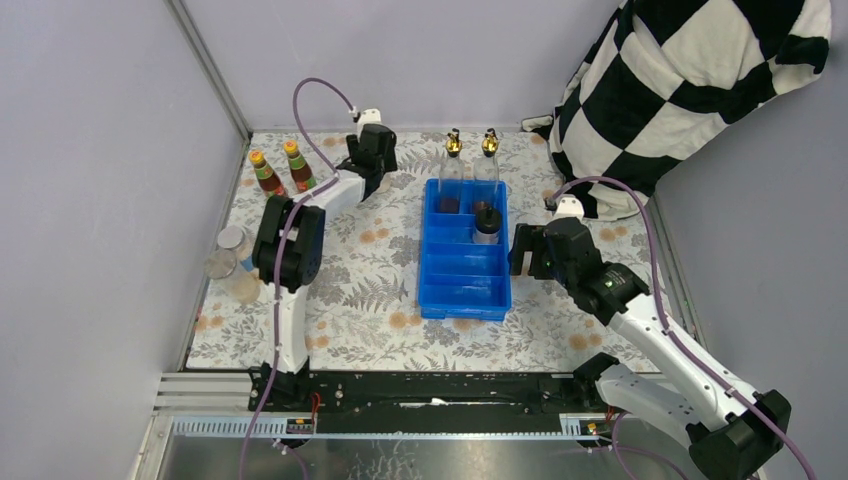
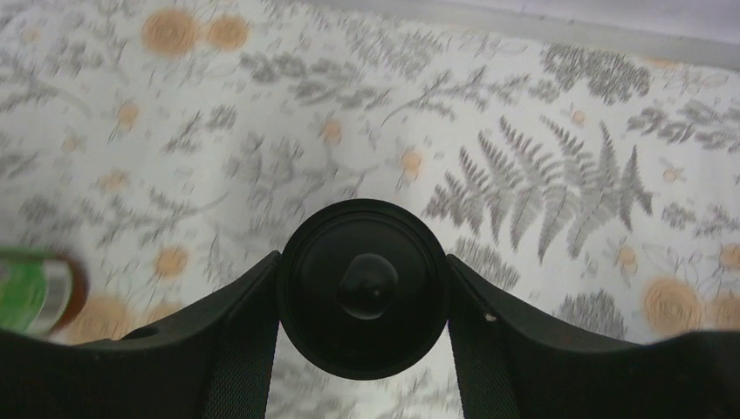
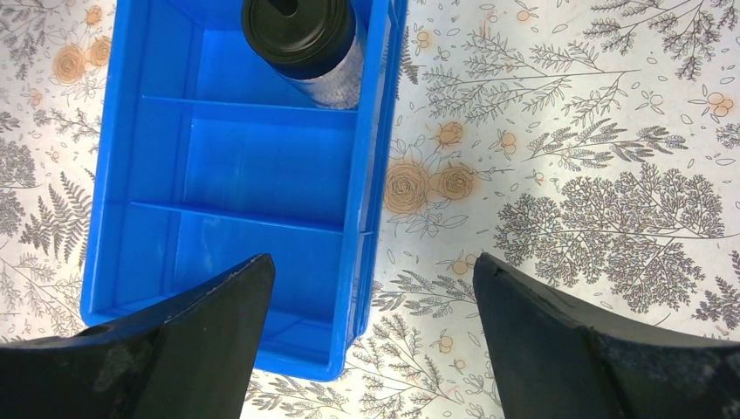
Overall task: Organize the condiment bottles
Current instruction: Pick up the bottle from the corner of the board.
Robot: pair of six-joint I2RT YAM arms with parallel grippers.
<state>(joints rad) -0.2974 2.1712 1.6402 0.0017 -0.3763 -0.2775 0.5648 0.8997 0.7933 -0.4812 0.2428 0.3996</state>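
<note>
My left gripper (image 1: pixel 372 150) (image 2: pixel 362 262) is at the back of the table, shut on a squat black-capped bottle (image 2: pixel 362 323); in the top view the gripper hides this bottle. Two orange-capped sauce bottles (image 1: pixel 262 172) (image 1: pixel 296 165) stand to its left, and one shows blurred in the left wrist view (image 2: pixel 35 292). Two gold-spouted bottles (image 1: pixel 453 150) (image 1: pixel 489 148) stand at the far end of the blue tray (image 1: pixel 432 290). Another black-capped bottle (image 1: pixel 487 222) (image 3: pixel 305 39) stands in the tray's second compartment. My right gripper (image 1: pixel 530 250) (image 3: pixel 371 262) is open and empty over the tray's right wall (image 3: pixel 371 157).
Two silver-lidded jars (image 1: pixel 230 238) (image 1: pixel 220 264) stand at the mat's left edge. A black-and-white checkered cloth (image 1: pixel 690 90) hangs at the back right. Grey walls close in the left and back sides. The tray's two near compartments (image 3: pixel 253 166) hold nothing.
</note>
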